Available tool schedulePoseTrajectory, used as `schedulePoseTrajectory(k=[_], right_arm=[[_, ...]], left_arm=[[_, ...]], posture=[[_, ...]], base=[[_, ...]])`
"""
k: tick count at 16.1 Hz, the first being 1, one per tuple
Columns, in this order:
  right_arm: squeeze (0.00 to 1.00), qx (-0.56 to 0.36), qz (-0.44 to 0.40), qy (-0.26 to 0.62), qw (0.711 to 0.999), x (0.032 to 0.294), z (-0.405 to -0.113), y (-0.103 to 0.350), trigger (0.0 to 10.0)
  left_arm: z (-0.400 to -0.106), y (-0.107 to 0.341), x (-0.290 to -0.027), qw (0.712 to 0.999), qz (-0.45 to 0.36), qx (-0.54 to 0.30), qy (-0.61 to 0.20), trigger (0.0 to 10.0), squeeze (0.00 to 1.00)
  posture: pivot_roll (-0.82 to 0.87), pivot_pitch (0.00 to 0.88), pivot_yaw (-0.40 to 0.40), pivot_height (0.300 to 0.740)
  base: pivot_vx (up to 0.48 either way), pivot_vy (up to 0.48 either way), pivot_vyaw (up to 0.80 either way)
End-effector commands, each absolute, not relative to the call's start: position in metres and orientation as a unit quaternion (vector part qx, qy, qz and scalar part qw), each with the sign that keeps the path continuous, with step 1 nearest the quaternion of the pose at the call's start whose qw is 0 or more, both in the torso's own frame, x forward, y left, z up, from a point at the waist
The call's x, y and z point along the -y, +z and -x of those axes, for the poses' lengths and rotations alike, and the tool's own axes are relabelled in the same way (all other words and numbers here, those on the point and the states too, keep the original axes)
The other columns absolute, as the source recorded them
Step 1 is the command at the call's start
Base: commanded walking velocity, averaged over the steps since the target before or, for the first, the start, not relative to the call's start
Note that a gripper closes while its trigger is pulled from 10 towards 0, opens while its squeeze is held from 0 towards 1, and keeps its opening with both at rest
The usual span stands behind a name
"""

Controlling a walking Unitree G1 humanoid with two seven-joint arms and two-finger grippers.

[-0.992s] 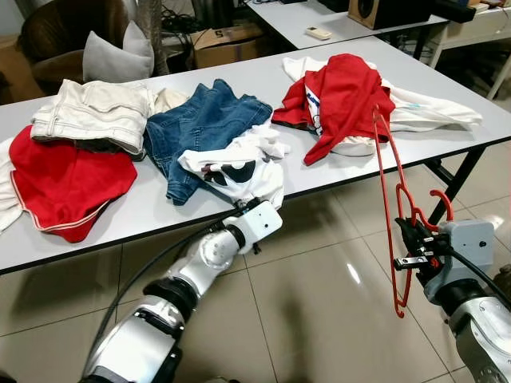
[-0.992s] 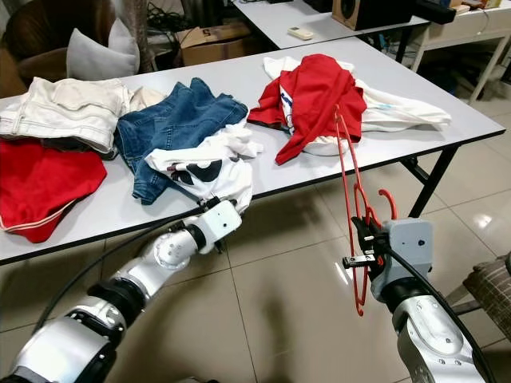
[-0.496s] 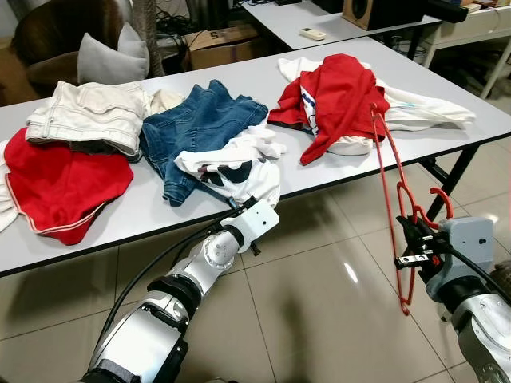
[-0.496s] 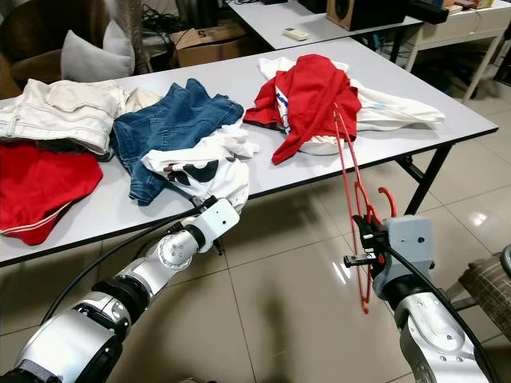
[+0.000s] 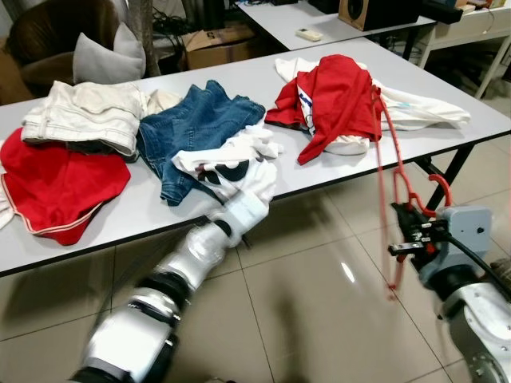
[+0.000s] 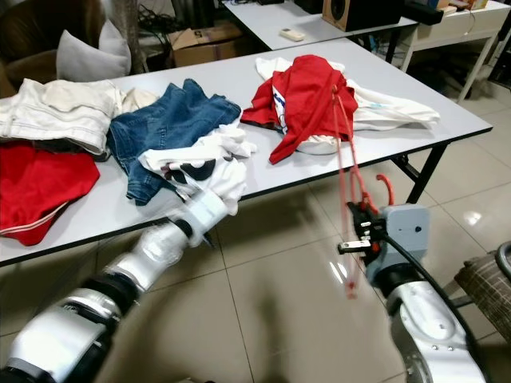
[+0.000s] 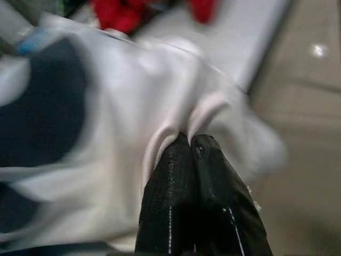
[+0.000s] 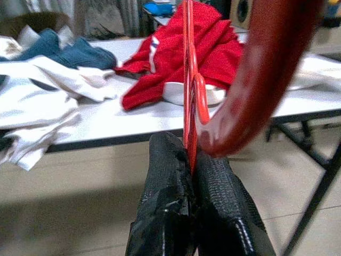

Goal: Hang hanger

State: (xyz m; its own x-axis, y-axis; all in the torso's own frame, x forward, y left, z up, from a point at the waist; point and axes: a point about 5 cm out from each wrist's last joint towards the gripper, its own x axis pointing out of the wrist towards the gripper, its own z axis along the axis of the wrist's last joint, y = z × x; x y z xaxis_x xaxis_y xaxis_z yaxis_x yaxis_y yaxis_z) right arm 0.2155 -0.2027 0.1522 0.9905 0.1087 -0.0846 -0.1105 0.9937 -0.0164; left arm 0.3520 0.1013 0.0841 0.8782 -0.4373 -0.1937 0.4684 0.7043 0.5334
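Jaws of the left gripper [image 7: 190,140] pinch the white T-shirt [image 5: 231,163] hem at the table [image 5: 144,215] edge; right gripper [image 8: 189,154] clamps the red hanger [image 5: 390,171] upright, ready for dressing.

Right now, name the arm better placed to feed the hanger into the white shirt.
Right. The right gripper already clamps the thin red plastic hanger; the left gripper pinches the white black-printed shirt at the table edge.

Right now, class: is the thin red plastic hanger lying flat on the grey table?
No: the thin red plastic hanger stands upright off the table edge, clamped in the right gripper.
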Motion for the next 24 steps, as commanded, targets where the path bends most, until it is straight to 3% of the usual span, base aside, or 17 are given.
schedulePoseTrajectory(k=[1,2,5,7,8,13,17,19,20,21,22,23,24], right_arm=[[0.00,-0.040,-0.009,0.071,0.997,0.198,-0.216,0.154,10.0],[0.00,-0.041,-0.044,0.084,0.995,0.194,-0.217,0.154,10.0],[0.00,-0.045,-0.042,0.096,0.993,0.191,-0.219,0.153,10.0],[0.00,-0.051,-0.034,0.121,0.991,0.186,-0.220,0.151,10.0],[0.00,-0.066,-0.034,0.183,0.980,0.176,-0.217,0.149,10.0],[0.00,-0.098,0.005,0.307,0.947,0.163,-0.201,0.148,10.0],[0.00,-0.112,0.017,0.316,0.942,0.163,-0.203,0.145,10.0],[0.00,-0.122,0.023,0.308,0.943,0.164,-0.208,0.143,7.8],[0.00,-0.121,0.026,0.304,0.945,0.165,-0.212,0.143,4.4],[0.00,-0.119,0.027,0.297,0.947,0.167,-0.216,0.143,3.0],[0.00,-0.115,0.028,0.291,0.949,0.168,-0.221,0.145,0.8],[0.00,-0.112,0.027,0.286,0.951,0.168,-0.224,0.146,0.1],[0.00,-0.110,0.024,0.283,0.953,0.169,-0.227,0.147,0.0]], left_arm=[[-0.362,0.105,-0.104,0.931,-0.276,0.004,-0.239,0.0,0.00],[-0.375,0.139,-0.112,0.940,-0.248,0.049,-0.230,0.0,0.00],[-0.386,0.177,-0.120,0.946,-0.205,0.094,-0.231,0.0,0.00],[-0.391,0.204,-0.120,0.954,-0.100,0.096,-0.267,0.0,0.00],[-0.390,0.219,-0.115,0.946,-0.026,0.082,-0.314,0.0,0.00],[-0.394,0.248,-0.107,0.941,0.098,0.063,-0.318,0.0,0.00],[-0.392,0.249,-0.104,0.938,0.087,0.044,-0.333,0.0,0.00],[-0.390,0.248,-0.105,0.938,0.087,0.037,-0.333,0.0,0.00],[-0.389,0.248,-0.106,0.938,0.086,0.033,-0.335,0.0,0.00],[-0.388,0.247,-0.106,0.937,0.083,0.031,-0.337,0.0,0.00],[-0.387,0.246,-0.106,0.938,0.078,0.029,-0.337,0.0,0.00],[-0.387,0.245,-0.106,0.938,0.076,0.026,-0.338,0.0,0.00],[-0.386,0.243,-0.106,0.938,0.066,0.024,-0.340,0.0,0.00]], posture=[[-0.28,0.005,0.084,0.740],[-0.26,0.000,0.085,0.740],[-0.25,0.000,0.088,0.740],[-0.24,0.000,0.091,0.740],[-0.23,0.000,0.093,0.740],[-0.23,0.000,0.106,0.740],[-0.23,0.000,0.115,0.740],[-0.23,0.000,0.112,0.740],[-0.22,0.000,0.107,0.740],[-0.22,0.000,0.104,0.740],[-0.22,0.000,0.103,0.740],[-0.22,0.000,0.102,0.740],[-0.22,0.000,0.100,0.740]], base=[[0.000,0.000,0.00],[0.000,0.000,0.00],[0.000,0.000,0.00],[0.000,0.000,0.00],[0.000,0.000,0.00],[0.000,0.000,0.00],[0.000,0.000,0.00],[0.000,0.000,0.00],[0.000,0.000,0.00],[0.000,0.000,0.00],[0.000,0.000,0.00],[0.000,0.000,0.00],[0.000,0.000,0.00]])
